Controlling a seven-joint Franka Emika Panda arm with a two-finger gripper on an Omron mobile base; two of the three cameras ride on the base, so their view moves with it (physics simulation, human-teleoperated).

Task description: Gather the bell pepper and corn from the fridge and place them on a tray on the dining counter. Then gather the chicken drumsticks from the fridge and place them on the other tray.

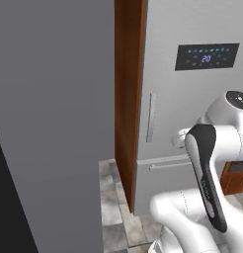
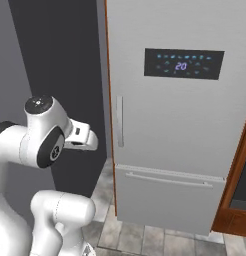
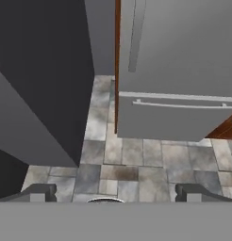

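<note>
Floor is mottled grey stone tile (image 3: 132, 164), running across the lower half of the hand view. A big flat dark grey wall panel (image 1: 54, 123) takes up the left side. Reddish-brown wood trim (image 2: 235, 200) sits at lower right.

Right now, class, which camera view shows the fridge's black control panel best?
The right base view: the control panel is shown whole, near head-on, on the closed fridge. The left base view shows it smaller and at a slant. The hand view looks lower, at the fridge's handles and the floor, below the panel.
</note>
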